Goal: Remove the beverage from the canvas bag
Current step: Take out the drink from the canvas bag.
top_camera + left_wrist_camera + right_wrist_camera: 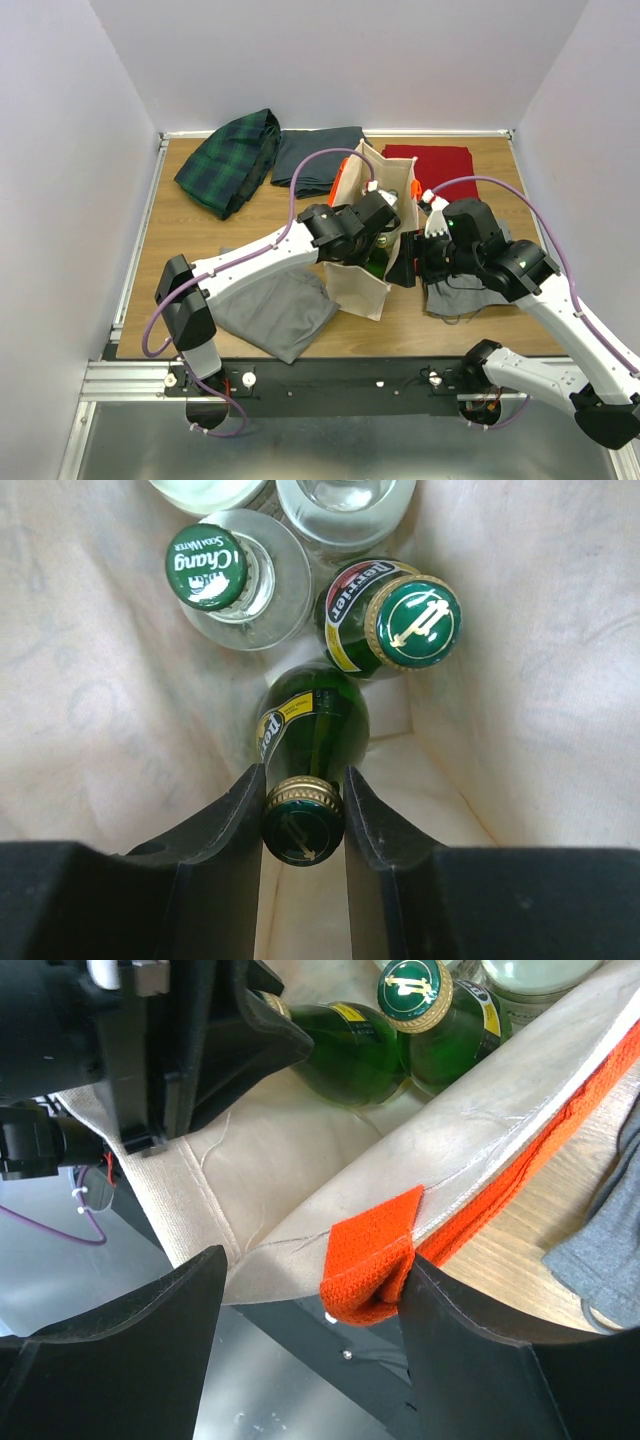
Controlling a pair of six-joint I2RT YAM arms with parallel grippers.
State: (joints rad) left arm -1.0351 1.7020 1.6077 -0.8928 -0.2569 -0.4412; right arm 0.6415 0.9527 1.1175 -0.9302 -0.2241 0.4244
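Left arm: it reached from its base rightward over the flat grey cloth, with the wrist tipped down into the mouth of the bag.
Left pincer: closed on the neck of the dark green glass Perrier bottle, one finger on each side at the gold-collared cap.
Bottle's place: inside the tall cream canvas bag, leaning. Beyond it stood a second green Perrier bottle and a clear glass bottle with a green Chang cap.
Key relation: the held bottle's long axis ran from the cap at my pincer down and away toward the bag's floor. I judged the pull should go up along that axis and out through the mouth, clear of the neighbours.
Nearer arm: the left, which held the bottle.
Right pincer: open, as I read it, astride the bag's rim at the root of the orange webbing handle.
Right arm: elbow folded out to the right, wrist turned in toward the bag's side above the wooden bench.
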